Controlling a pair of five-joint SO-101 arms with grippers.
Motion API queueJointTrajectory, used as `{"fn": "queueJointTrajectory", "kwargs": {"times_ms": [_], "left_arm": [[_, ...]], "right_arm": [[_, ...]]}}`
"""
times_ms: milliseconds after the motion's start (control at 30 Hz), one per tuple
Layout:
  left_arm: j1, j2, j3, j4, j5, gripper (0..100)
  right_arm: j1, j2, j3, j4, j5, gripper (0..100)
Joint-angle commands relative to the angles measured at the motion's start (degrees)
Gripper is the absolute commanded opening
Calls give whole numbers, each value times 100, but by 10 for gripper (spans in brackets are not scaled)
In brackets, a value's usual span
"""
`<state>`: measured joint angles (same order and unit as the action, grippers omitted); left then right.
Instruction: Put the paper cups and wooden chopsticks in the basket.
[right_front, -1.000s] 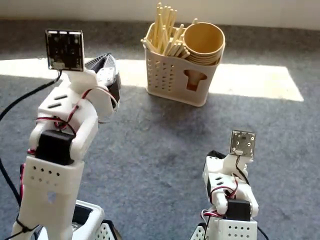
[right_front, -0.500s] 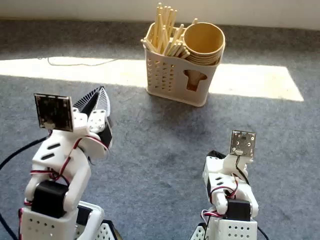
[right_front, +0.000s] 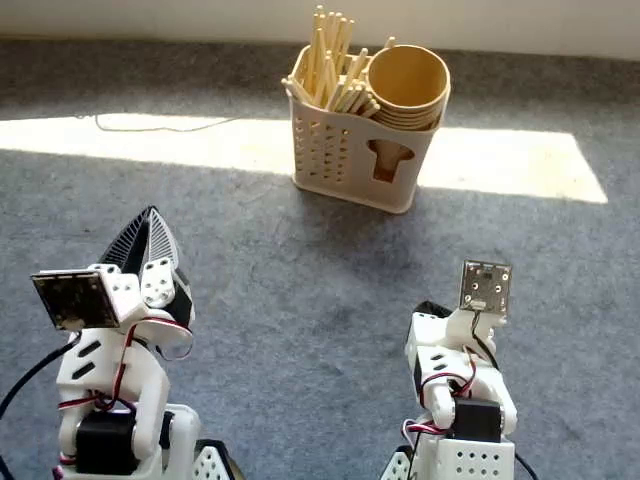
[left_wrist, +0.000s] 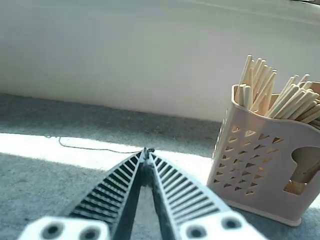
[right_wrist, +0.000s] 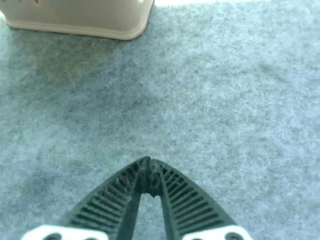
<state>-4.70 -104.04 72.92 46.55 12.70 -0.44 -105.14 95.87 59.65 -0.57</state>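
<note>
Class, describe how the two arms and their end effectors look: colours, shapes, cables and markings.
Both the left arm and right arm have white plastic shells with black motors, small holes and red and black cables. Each carries a square circuit board. The left end effector and right end effector are black, ribbed triangles tapering to a point, on white mounts.

Open carpet (right_front: 320, 290) leads up to the basket (right_front: 340, 165), itself crammed with chopsticks (right_front: 330, 50) and paper cups (right_front: 405, 80).

No writing, number or sign can be read anywhere. The basket (left_wrist: 250, 165), ahead of the left gripper (left_wrist: 146, 154), has plain perforated walls.
</note>
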Motion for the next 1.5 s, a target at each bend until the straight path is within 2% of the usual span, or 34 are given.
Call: {"fn": "queueJointTrajectory", "kwargs": {"times_ms": [0, 467, 700, 1000, 1233, 1333, 1467], "left_arm": [[-163, -66, 154, -123, -53, 8], [-163, -31, 2360, -123, -53, 8], [-303, 22, 2422, -44, -53, 7], [-470, 22, 2422, 1714, -62, 7], [-470, 22, 2422, 2013, -62, 7], [-470, 4, 2422, 2470, -62, 7], [-470, 4, 2422, 2699, -237, 7]], "right_arm": [[66, -4, 743, -145, -35, 6], [66, -4, 743, -145, -35, 6], [31, -4, 743, 207, -35, 6], [31, -4, 743, 1077, -26, 6], [66, -4, 743, 1200, -26, 6], [66, -4, 743, 1200, -26, 6], [66, -4, 743, 1200, -26, 6]]}}
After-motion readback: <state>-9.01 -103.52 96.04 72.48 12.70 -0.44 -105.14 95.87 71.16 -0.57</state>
